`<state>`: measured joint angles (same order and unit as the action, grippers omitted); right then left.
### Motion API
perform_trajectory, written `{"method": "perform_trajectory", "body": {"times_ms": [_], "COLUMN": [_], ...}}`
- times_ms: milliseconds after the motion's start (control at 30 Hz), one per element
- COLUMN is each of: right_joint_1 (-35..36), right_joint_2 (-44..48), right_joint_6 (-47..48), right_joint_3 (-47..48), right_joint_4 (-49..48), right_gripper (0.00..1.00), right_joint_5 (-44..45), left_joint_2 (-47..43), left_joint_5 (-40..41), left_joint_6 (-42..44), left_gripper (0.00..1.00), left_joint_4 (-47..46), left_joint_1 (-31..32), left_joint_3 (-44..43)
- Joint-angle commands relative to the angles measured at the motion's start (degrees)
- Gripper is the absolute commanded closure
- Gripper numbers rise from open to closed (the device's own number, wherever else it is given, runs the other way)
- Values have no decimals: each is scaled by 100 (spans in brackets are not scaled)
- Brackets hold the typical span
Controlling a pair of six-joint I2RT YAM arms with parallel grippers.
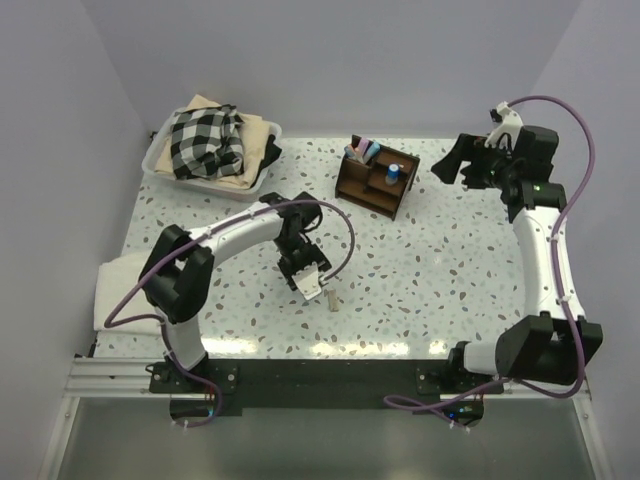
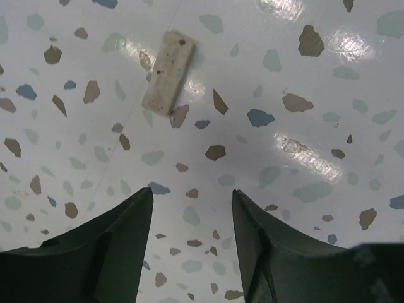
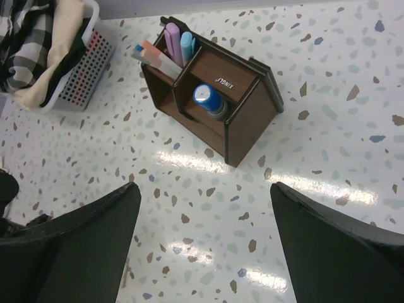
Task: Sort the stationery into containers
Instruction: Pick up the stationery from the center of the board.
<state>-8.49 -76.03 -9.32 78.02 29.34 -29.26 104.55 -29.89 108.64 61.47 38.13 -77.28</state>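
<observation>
Black fingers (image 2: pixel 120 240) of the left gripper (image 2: pixel 192 196) stand parted with nothing between them, low over the speckled white terrazzo table (image 2: pixel 315 126). The small beige eraser-like stub (image 2: pixel 168 72) lies flat just ahead of them, untouched, the only stationery item seen outside storage. Judgement: the jaws are spread and aimed to straddle it. Well apart, the boxy dark brown wooden desk organizer (image 3: pixel 246 117) holds a pink marker (image 3: pixel 173 38), a light blue marker (image 3: pixel 187 44) and a white pen with orange ends (image 3: pixel 154 55) in its taller compartments, and a short blue-grey cylinder (image 3: pixel 208 100) stands in a lower one. Right gripper (image 3: pixel 202 189) hangs wide open and empty, raised beside the organizer, probably parked clear of the approach.
</observation>
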Motion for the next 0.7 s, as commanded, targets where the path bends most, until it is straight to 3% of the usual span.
{"method": "perform_trajectory", "body": {"times_ms": [0, 333, 667], "right_joint_1": [-74, -240, -364], "right_joint_2": [-184, -333, -333], "right_joint_6": [-167, -70, 150], "right_joint_3": [179, 55, 20], "right_joint_4": [80, 89, 212], "right_gripper": [12, 12, 12], "right_joint_5": [-326, -572, -660], "left_joint_2": [293, 1198, 1331], "left_joint_5": [-34, -17, 80], "left_joint_6": [878, 869, 1027], "left_gripper": [45, 52, 53], "left_joint_4": [-76, 75, 234], "left_joint_1": [273, 617, 801], "left_joint_3": [-313, -1149, -1123]}}
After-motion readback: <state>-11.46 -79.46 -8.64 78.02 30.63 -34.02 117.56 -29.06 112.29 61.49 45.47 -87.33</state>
